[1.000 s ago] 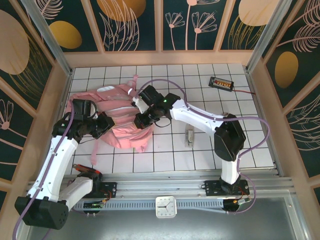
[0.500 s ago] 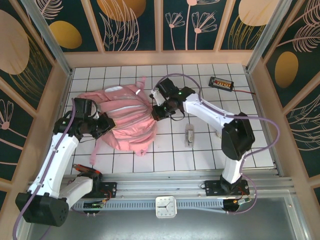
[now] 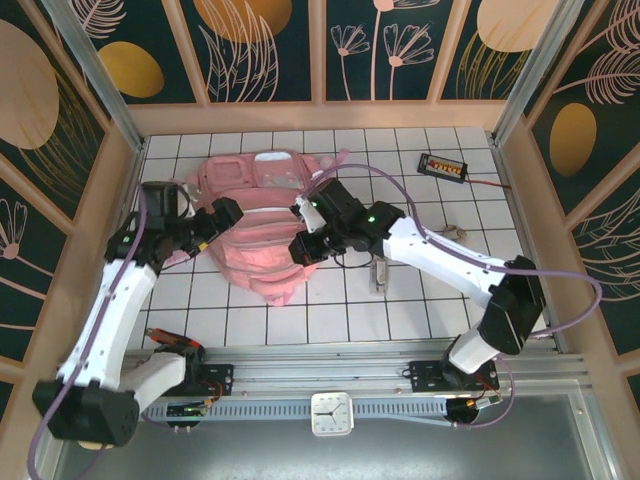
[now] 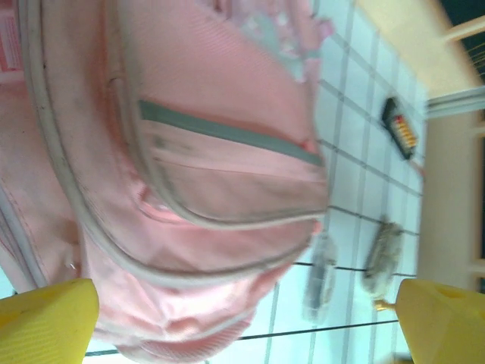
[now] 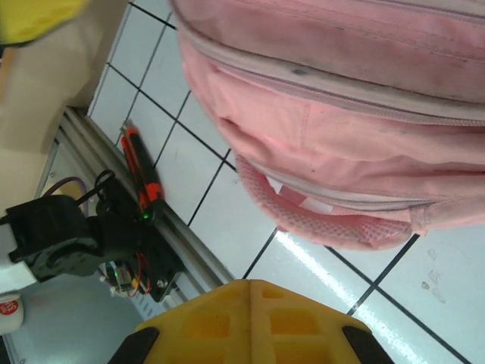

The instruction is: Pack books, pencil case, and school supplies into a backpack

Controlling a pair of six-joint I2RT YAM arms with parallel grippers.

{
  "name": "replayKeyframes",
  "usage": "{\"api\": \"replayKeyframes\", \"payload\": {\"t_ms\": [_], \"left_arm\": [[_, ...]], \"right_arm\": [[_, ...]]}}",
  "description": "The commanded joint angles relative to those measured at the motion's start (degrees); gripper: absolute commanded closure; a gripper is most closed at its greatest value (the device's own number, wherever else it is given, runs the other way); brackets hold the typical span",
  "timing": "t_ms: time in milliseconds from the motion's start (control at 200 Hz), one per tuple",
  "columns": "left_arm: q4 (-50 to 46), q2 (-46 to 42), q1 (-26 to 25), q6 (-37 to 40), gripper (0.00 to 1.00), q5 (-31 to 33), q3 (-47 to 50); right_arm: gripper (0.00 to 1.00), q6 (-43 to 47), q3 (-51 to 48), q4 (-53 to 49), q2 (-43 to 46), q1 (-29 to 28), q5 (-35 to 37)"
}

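The pink backpack (image 3: 258, 215) lies on the tiled table left of centre, with a front pocket facing up. It takes up most of the left wrist view, backpack (image 4: 204, 152), with grey trim across it. My left gripper (image 3: 218, 222) is at its left side, open wide, and the yellow fingers (image 4: 45, 322) stand apart with nothing between them. My right gripper (image 3: 305, 243) is at the bag's right edge, shut and empty. In the right wrist view its fingertips (image 5: 250, 288) meet just below the backpack (image 5: 341, 114). The books, pencil case and school supplies are out of view.
A small clear-grey item (image 3: 378, 272) lies on the tiles right of the bag, also visible as the item (image 4: 320, 277). A black device with orange dots (image 3: 443, 166) sits at the back right. A red-and-black tool (image 5: 140, 171) rests by the near rail. Wooden walls enclose the table.
The backpack has been turned and shifted to the right, its front pocket now up. My left gripper has opened and let go of it. My right arm has swung toward the near side.
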State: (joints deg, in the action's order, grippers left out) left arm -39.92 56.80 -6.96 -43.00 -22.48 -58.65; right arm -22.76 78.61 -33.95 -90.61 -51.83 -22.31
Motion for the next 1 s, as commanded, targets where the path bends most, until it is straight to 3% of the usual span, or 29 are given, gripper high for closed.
{"api": "replayKeyframes", "payload": {"t_ms": [0, 75, 165, 270, 405, 480, 620, 771, 996], "left_arm": [[-3.6, -5.9, 0.2, -7.3, 0.01, -2.4, 4.6], [-2.1, -9.8, -0.1, -12.4, 0.01, -3.7, 8.6], [3.7, -13.4, -0.6, -19.5, 0.01, -6.4, 13.4], [2.1, -10.2, -3.9, -15.6, 0.01, -3.7, 10.5], [-11.9, 1.6, -9.6, 8.9, 0.01, 9.9, -2.4], [-14.7, 4.7, -10.7, 20.7, 0.01, 15.6, -7.8], [-14.4, 7.5, -11.3, 35.2, 0.01, 18.6, -14.9], [-13.9, 12.7, -11.6, 42.4, 0.01, 19.6, -13.8], [-7.3, 14.7, -11.6, 41.5, 0.01, 17.0, -10.6]], "right_arm": [[0.85, 0.1, -0.5, -1.8, -1.3, 3.3, 2.6], [0.5, 2.9, -0.5, -4.8, -1.3, 6.5, 6.9], [0.38, 4.6, -1.0, -3.4, -1.4, 11.6, 4.2], [0.38, 7.9, 0.3, -2.3, -3.9, 14.2, -0.7], [0.38, 21.4, 0.1, 0.3, -7.3, 14.3, -3.6], [0.38, 27.5, -1.3, 3.9, -7.1, 15.1, -5.7], [0.39, 30.1, 3.0, 4.4, -11.6, 18.7, -11.0], [0.41, 31.9, 9.1, 1.4, -19.1, 18.4, -11.9], [0.45, 32.2, 8.3, 1.8, -21.3, 17.9, -13.1]]}}
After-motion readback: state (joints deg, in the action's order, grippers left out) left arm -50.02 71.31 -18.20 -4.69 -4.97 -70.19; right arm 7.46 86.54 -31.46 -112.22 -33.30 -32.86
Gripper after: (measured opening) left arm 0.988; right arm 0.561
